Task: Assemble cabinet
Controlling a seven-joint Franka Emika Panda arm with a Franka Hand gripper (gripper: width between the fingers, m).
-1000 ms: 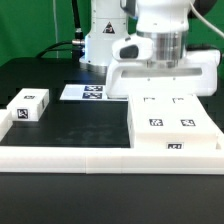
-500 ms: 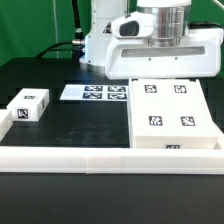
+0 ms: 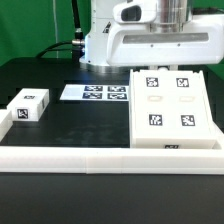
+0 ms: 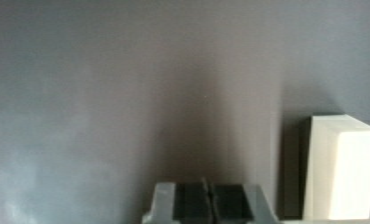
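Note:
The cabinet (image 3: 170, 110), a large white box with several square tags on its upper face, is tilted, its far end raised off the black table at the exterior view's right. My gripper (image 3: 165, 71) is at the cabinet's far end, lifting it, under the wide white hand. In the wrist view the gripper (image 4: 207, 200) has its two fingers close together with nothing between them. A white part (image 4: 342, 165) shows beside the fingers there; I cannot tell which piece it is. A smaller white tagged block (image 3: 28, 105) lies at the exterior view's left.
The marker board (image 3: 95, 92) lies flat behind the table's middle. A long white border rail (image 3: 100, 155) runs along the front edge. The robot's white base (image 3: 100, 45) stands at the back.
The hand has risen from just over the cabinet, and the tags on the cabinet's far half have come into view. The cabinet's far end has risen; the small block has not moved.

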